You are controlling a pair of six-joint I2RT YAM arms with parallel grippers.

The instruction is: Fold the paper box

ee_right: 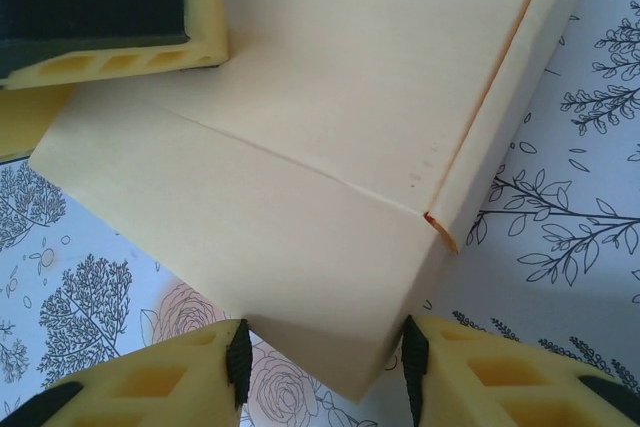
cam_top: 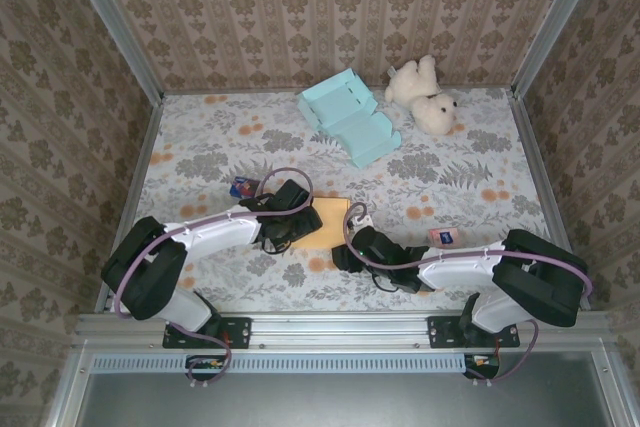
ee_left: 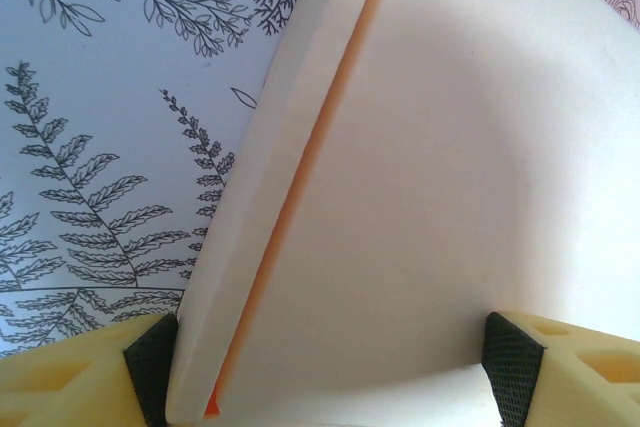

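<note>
Two grippers attend one paper box (cam_top: 328,223), part-flat at the near centre of the printed cloth (cam_top: 450,182). Left gripper (ee_left: 330,372): fingers wide, panel and folded side flap spanning pad to pad. Right gripper (ee_right: 325,359): fingers apart, bracketing a corner. Whether either presses cannot be told. Card is thin, matte, cream-yellow, orange at cut edges, with one scored crease. Likely hazards: a hard pinch crushing the corner, or the smooth sheet sliding and creasing off-score.
</note>
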